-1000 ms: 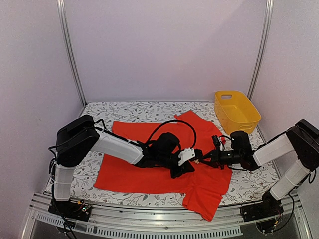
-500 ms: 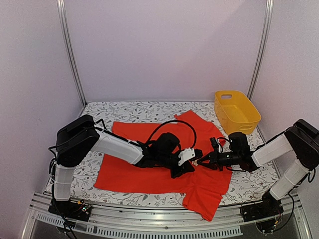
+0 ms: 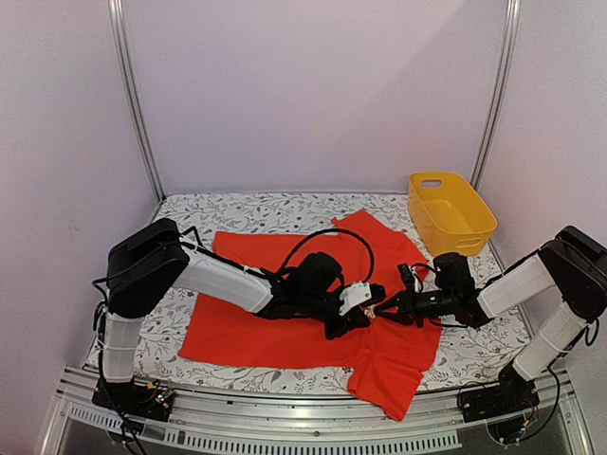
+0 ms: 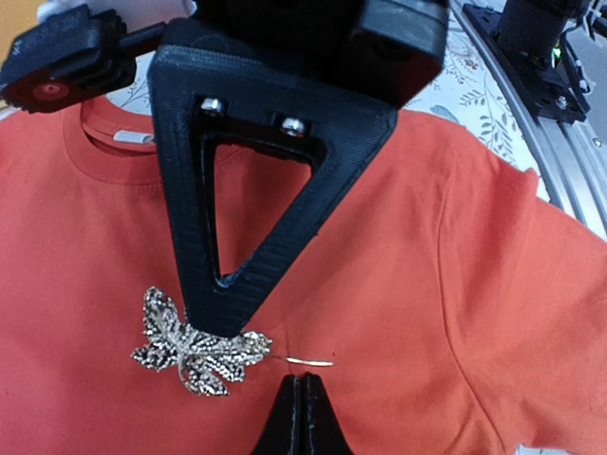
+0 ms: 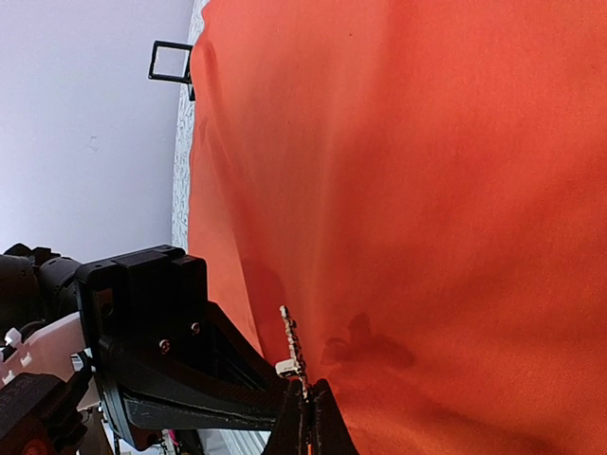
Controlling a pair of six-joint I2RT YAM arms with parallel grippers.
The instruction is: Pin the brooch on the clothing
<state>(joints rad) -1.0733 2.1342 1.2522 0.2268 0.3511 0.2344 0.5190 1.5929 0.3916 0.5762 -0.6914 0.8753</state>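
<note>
We have the right gripper pinching the brooch over the shirt. Its pin sticks out bare just above the left gripper, whose fingers are pressed together. Nothing looks pinned yet.

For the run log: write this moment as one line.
step: pinning | right hand: shut on brooch | left hand: shut, tips just beside brooch | brooch: over red shirt chest

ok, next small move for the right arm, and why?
Probably tip the right gripper down to push the brooch pin into the shirt: the pin shows bare over it, beside the shut left gripper.
</note>
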